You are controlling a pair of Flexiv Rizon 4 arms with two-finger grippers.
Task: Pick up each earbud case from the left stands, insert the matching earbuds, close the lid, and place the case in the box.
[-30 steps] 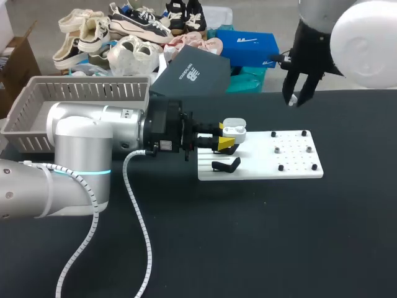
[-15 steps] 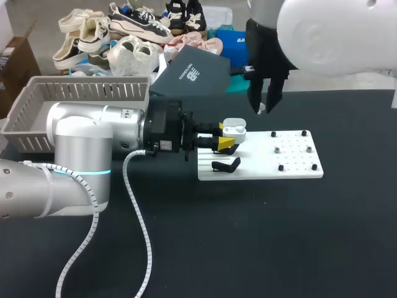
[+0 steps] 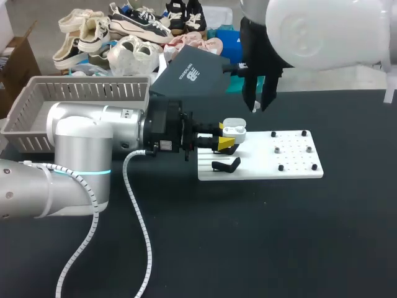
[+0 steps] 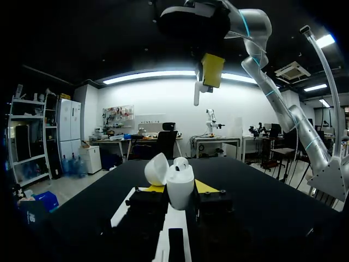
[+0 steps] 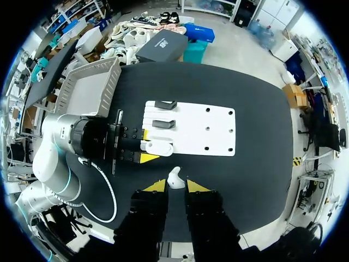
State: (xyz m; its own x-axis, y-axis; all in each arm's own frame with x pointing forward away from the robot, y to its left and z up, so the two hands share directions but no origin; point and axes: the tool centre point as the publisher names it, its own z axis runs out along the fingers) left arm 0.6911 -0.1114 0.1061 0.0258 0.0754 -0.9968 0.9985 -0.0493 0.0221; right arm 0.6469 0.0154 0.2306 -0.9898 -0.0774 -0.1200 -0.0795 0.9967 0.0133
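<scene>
The left gripper [image 3: 227, 143] is clamped on the open white earbud case [image 3: 234, 129] over the white stand board [image 3: 291, 164], while the right gripper [image 5: 175, 186], pinching an earbud [image 5: 174, 178], hangs above it; insertion seems in hand, and the next move calls for lowering the bud squarely into its socket.

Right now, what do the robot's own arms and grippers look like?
Left arm: silver-grey rounded segments, a glowing blue ring, a white ribbed cable looping from its black wrist. Right arm: glossy white-silver shell. Left gripper and right gripper: black bodies, fingers with bright yellow tips.
</scene>
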